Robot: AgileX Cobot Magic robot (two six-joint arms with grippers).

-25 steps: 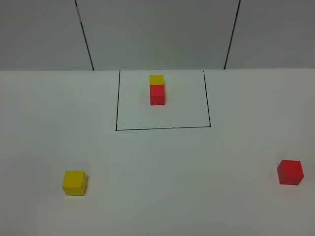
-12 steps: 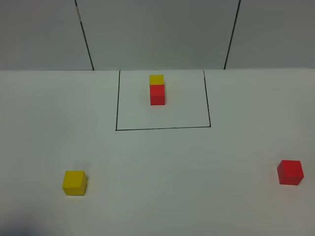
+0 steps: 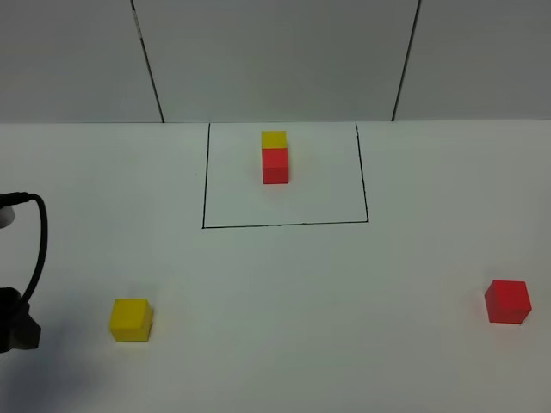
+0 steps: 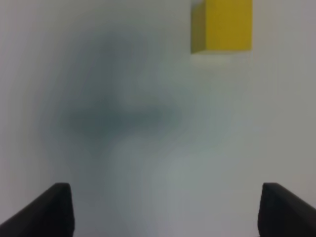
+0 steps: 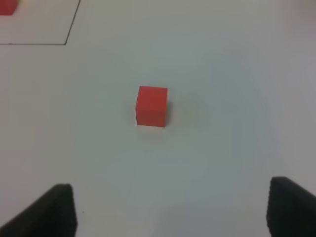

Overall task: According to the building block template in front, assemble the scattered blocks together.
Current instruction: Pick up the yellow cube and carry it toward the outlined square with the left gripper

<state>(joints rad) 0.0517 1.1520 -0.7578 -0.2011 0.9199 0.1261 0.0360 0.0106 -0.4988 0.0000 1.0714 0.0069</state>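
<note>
The template is a yellow cube joined to a red cube inside a black-line rectangle at the back middle. The loose yellow cube sits front left, the loose red cube front right. Part of my left arm shows at the left edge, beside the yellow cube and apart from it. In the left wrist view my left gripper is open and empty, the yellow cube ahead of it. My right gripper is open and empty, well short of the red cube.
The white table ends at a grey panelled wall behind the rectangle. A black cable loops above the left arm. A corner of the rectangle's line and the template's red cube show in the right wrist view.
My left arm has come into the exterior high view at the left edge, near the yellow cube. No block has moved.
</note>
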